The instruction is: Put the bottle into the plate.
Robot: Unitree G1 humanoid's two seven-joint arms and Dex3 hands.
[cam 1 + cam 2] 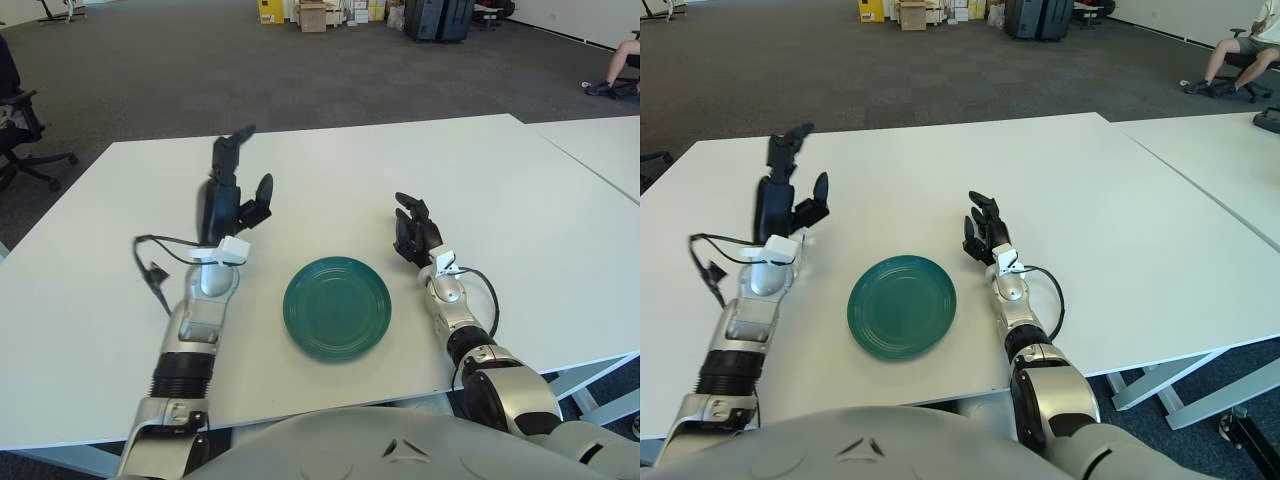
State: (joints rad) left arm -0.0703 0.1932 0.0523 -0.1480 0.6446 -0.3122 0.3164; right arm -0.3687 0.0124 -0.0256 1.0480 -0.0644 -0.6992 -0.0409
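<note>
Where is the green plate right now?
The green plate lies flat on the white table, near its front edge at the centre of the left eye view, between the raised left hand and the right hand.

A plain dark teal round ceramic plate (337,307) sits on a plain white rectangular table (330,170), flanked by the black-fingered left hand (229,190) and black-fingered right hand (414,231) on silver-grey forearms, over dark grey carpet (180,70).

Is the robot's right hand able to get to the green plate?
Probably yes. The right hand shows just right of the plate, with only bare table between them. The left hand shows raised on the plate's left.
</note>
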